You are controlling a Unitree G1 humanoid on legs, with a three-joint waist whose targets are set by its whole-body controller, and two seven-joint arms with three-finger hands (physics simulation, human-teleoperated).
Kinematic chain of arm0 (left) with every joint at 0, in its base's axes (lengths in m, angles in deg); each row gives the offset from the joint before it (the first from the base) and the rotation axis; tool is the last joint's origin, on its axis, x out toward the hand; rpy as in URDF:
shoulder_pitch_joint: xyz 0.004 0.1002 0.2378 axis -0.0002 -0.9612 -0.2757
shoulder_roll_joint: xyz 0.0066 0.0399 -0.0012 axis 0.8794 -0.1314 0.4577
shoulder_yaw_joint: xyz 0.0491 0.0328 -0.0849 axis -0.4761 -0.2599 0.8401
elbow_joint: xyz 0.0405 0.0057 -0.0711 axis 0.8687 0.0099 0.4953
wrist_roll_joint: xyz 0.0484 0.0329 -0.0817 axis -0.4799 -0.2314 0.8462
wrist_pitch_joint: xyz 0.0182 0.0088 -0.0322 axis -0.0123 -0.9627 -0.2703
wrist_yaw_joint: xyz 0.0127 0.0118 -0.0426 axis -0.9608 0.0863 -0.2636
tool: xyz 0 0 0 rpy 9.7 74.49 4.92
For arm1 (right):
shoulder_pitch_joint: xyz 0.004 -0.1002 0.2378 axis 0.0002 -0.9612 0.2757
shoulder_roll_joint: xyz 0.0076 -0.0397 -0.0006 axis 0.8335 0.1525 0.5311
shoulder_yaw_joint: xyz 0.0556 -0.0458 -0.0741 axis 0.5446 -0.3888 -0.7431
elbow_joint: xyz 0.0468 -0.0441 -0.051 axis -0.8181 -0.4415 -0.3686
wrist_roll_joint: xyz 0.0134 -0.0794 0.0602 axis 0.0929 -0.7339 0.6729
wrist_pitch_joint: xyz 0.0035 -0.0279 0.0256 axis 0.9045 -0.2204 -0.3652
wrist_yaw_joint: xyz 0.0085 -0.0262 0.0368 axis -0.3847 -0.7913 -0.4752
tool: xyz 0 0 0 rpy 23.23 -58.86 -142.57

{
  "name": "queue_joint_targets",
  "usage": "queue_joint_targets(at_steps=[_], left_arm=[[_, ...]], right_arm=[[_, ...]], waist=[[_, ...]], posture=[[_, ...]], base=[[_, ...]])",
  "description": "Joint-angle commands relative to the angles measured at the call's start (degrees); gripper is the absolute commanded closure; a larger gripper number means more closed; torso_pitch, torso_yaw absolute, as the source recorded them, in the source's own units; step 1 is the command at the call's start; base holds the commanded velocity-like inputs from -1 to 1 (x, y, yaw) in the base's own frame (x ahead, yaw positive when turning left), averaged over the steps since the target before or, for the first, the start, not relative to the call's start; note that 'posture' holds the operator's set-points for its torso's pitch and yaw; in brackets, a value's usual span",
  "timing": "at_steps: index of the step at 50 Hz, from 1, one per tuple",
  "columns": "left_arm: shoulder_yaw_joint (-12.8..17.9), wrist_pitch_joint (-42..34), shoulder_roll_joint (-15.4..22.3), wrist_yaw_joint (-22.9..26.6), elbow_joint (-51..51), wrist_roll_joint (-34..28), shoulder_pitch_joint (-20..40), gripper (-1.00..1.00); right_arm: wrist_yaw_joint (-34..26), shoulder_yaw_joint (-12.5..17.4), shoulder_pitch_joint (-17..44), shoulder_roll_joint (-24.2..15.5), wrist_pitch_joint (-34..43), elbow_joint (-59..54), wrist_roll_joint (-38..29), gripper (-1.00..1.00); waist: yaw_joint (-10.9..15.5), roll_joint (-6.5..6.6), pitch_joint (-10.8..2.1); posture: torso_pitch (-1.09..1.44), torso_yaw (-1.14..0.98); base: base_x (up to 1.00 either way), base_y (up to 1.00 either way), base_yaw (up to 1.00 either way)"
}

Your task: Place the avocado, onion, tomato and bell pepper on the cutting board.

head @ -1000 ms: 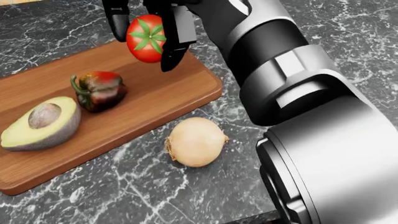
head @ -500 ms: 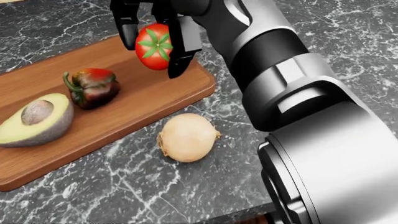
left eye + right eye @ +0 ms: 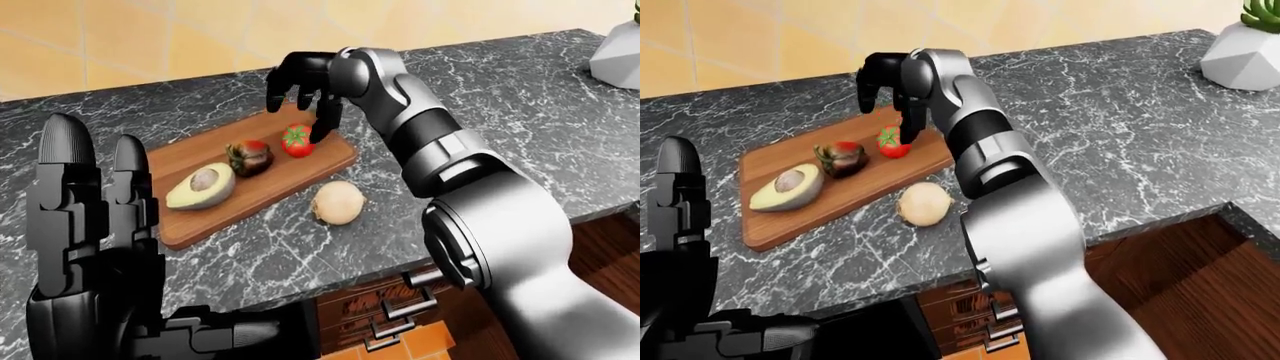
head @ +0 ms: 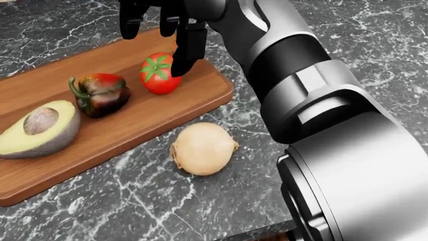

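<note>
A wooden cutting board (image 4: 140,123) lies on the dark marble counter. On it, from left to right in the head view, are a halved avocado (image 4: 40,128), a dark red-green bell pepper (image 4: 100,93) and a red tomato (image 4: 159,75). The onion (image 4: 202,148) rests on the counter just off the board's lower right edge. My right hand (image 4: 152,52) hovers over the tomato, open; its thumb (image 4: 187,47) reaches down beside the tomato's right side. At the bottom left of the left-eye view my left hand (image 3: 97,142) stands open with its fingers upright, well away from the board.
A white faceted planter (image 3: 1245,45) stands at the counter's top right. A tiled wall (image 3: 150,37) runs behind the counter. Below the counter edge are wooden drawers with handles (image 3: 395,311).
The tomato was held above the board in my right hand; it now lies on the board beside the pepper. The hand has opened and its fingers have risen.
</note>
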Motion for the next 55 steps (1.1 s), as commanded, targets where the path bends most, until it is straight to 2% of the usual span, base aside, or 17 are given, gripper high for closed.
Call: queue_joint_targets(at_steps=[1, 9, 13, 16, 21, 26, 27, 28, 31, 32, 36, 38, 40, 45, 49, 52, 55], left_arm=[[0.0, 1.4, 0.1, -0.1, -1.9, 0.1, 0.3, -1.00], [-0.1, 1.8, 0.1, -0.1, -1.6, 0.0, 0.2, -1.00], [-0.1, 1.8, 0.1, -0.1, -1.6, 0.1, 0.2, -1.00], [-0.1, 1.9, 0.1, 0.0, -1.5, 0.0, 0.2, -1.00], [-0.3, 1.9, 0.1, -0.1, -1.4, -0.1, 0.2, -1.00], [-0.4, 1.9, 0.2, -0.2, -1.5, -0.2, 0.2, -1.00], [-0.5, 1.9, 0.2, -0.2, -1.4, -0.3, 0.1, -1.00], [-0.5, 1.9, 0.2, -0.2, -1.4, -0.2, 0.1, -1.00], [-0.5, 1.9, 0.2, -0.2, -1.5, -0.3, 0.1, -1.00], [-0.5, 1.9, 0.2, -0.2, -1.5, -0.3, 0.1, -1.00], [-0.7, 2.1, 0.2, -0.2, -1.4, -0.4, -0.1, -1.00], [-0.9, 2.2, 0.2, -0.2, -1.2, -0.7, 0.0, -1.00], [-0.9, 2.2, 0.3, -0.3, -1.2, -0.7, 0.0, -1.00], [-0.9, 2.3, 0.3, -0.4, -1.2, -0.7, -0.1, -1.00], [-0.9, 2.4, 0.4, -0.3, -1.3, -0.7, -0.2, -1.00], [-1.4, 2.8, 0.3, -0.3, -1.0, -1.1, -0.5, -1.00], [-1.5, 3.0, 0.4, -0.3, -1.0, -1.1, -0.6, -1.00]], right_arm=[[1.0, 0.4, 2.2, -0.6, -0.4, 2.1, 0.4, -0.31], [1.2, 0.4, 1.7, -0.6, -0.5, 2.1, 0.1, -0.30], [0.3, 1.0, 3.9, -1.5, -0.2, 2.2, 0.6, -0.34], [-0.9, 2.1, 8.7, -3.7, 0.2, 2.5, 1.8, -0.43], [-3.0, 2.1, 13.8, -7.7, 0.1, 3.0, 1.9, -0.40], [-6.1, 1.1, 14.6, -10.3, -2.2, 5.1, 0.8, -0.49], [-8.4, 0.8, 13.6, -10.9, -3.1, 6.8, 0.6, -0.58], [-9.7, 0.1, 12.5, -11.7, -3.9, 8.4, -0.2, -0.55], [-15.5, 1.2, 10.6, -13.3, -3.5, 14.8, 0.9, -0.54], [-18.5, 1.7, 9.6, -14.0, -2.6, 18.5, 1.6, -1.00], [-33.1, 3.8, 0.8, -15.5, 5.6, 40.3, 4.5, -1.00], [-40.8, 3.9, -5.1, -15.8, 9.9, 52.9, 5.3, -1.00], [-45.8, 3.9, -9.6, -15.9, 12.4, 62.5, 5.4, -1.00], [-54.6, 4.3, -11.5, -16.1, 17.1, 72.3, 7.3, -1.00], [-60.3, 4.2, -16.0, -16.7, 19.1, 78.7, 8.3, -1.00], [-62.4, 1.4, -20.6, -18.6, 23.8, 84.3, 11.2, -1.00], [-62.5, -1.0, -24.9, -18.0, 29.0, 90.3, 13.7, -1.00]], waist=[[0.0, 0.26, -1.24], [0.0, 0.23, -1.27], [0.1, 0.21, -1.27], [0.1, 0.17, -1.16], [0.2, 0.12, -0.54], [0.1, 0.08, -0.21], [0.0, 0.08, -0.17], [0.0, 0.07, -0.14], [0.0, -0.09, -0.20], [0.0, -0.16, -0.21], [0.2, -0.48, 0.12], [0.3, -0.60, 0.19], [0.3, -0.60, 0.29], [-0.1, -0.18, -0.07], [-0.3, 0.03, 0.08], [-0.4, -0.01, -0.07], [-0.4, -0.08, -0.29]], posture=[[0.00, 0.00], [0.00, 0.00], [0.00, 0.00], [0.00, 0.00], [0.00, 0.00], [0.00, 0.00], [0.00, 0.00], [0.00, 0.00], [0.00, 0.00], [0.00, 0.00], [0.00, 0.00], [0.00, 0.00], [0.00, 0.00], [0.00, 0.00], [0.00, 0.00], [0.00, 0.00], [0.00, 0.00]], base=[[0.00, 0.00, 0.00], [0.00, 0.00, 0.00], [0.00, 0.00, 0.00], [0.00, 0.00, 0.00], [0.00, 0.00, 0.00], [0.00, 0.00, 0.00], [0.00, 0.00, 0.00], [0.00, 0.00, 0.00], [0.00, 0.00, 0.00], [0.00, 0.00, 0.00], [0.00, 0.00, 0.00], [0.00, 0.00, 0.00], [0.00, 0.00, 0.00], [0.00, 0.00, 0.00], [0.00, 0.00, 0.00], [0.00, 0.00, 0.00], [0.00, 0.00, 0.00]])
